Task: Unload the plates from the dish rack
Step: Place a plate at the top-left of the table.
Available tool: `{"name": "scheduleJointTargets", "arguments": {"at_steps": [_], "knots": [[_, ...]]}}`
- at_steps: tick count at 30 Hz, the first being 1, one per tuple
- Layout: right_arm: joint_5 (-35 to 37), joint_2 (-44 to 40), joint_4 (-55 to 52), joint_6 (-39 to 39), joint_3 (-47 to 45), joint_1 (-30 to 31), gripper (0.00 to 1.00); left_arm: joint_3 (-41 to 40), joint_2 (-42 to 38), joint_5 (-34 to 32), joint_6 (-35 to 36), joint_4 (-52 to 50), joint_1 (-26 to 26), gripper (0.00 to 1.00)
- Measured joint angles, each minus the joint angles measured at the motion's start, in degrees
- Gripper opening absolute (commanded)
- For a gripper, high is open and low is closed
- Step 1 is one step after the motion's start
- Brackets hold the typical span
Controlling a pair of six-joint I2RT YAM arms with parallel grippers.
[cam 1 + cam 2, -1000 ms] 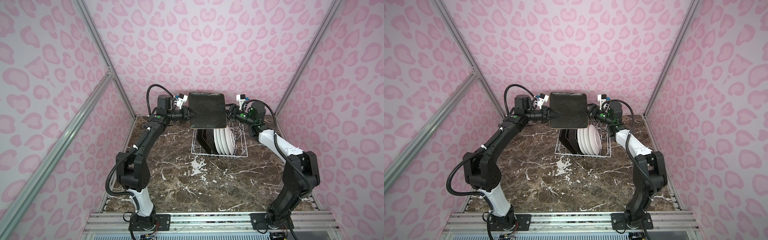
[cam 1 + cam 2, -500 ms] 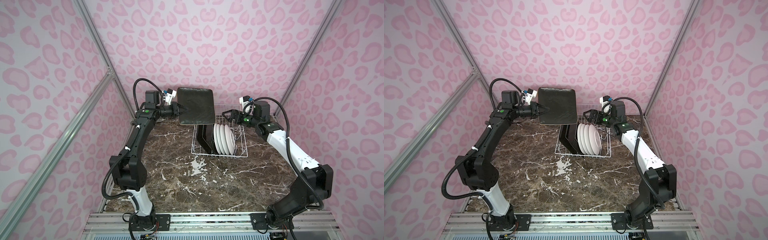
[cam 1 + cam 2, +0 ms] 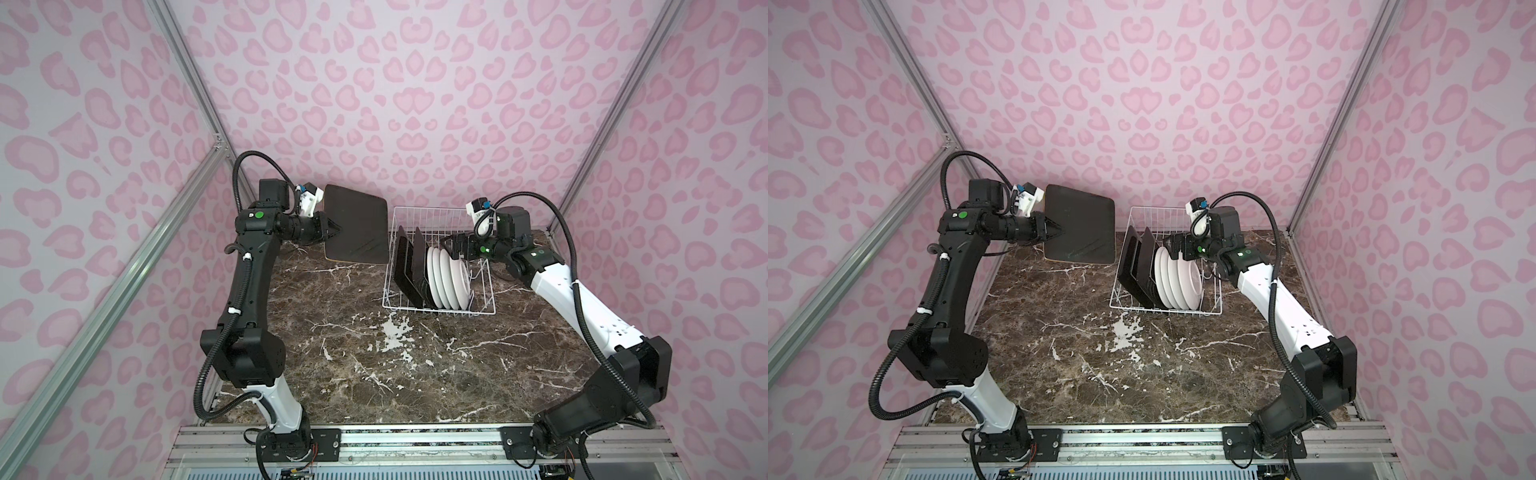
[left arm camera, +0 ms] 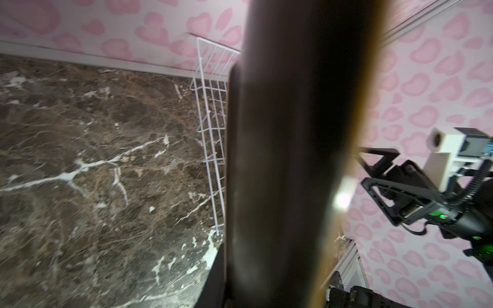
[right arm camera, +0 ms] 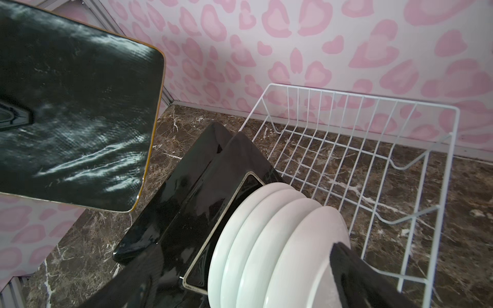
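Beside the dish rack, left hand clamps 1 square plate — tilt flat, lower slowly onto counter; right hand gapes beside the round plates.

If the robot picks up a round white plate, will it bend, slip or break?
Probably stiff, not bendy: the round white plates look like hard glazed china. That smooth shine may make them slippery, and dropping could chip one. Standing on edge in the dish rack, one might roll.
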Motion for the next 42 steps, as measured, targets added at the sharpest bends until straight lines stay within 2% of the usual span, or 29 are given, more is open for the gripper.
{"name": "scheduleJointTargets", "arguments": {"at_steps": [8,17,33,42], "knots": [[3.85,-0.81,-0.70,-4.57,-0.66,2.12,1.00,1.88,1.38,-8.76,7.37,-7.45,2.49,0.03],[5.14,-0.98,-1.90,-6.21,-0.83,2.10,0.99,2.16,9.01,-12.81,12.87,-8.55,5.11,0.03],[6.47,-1.70,-2.78,-5.95,-1.53,2.36,1.00,1.53,19.71,-12.17,17.66,-8.02,6.05,0.03],[7.23,-2.23,-2.62,-4.48,-2.25,2.84,0.99,-2.10,23.28,-5.51,17.25,-4.48,10.34,0.03]]}}
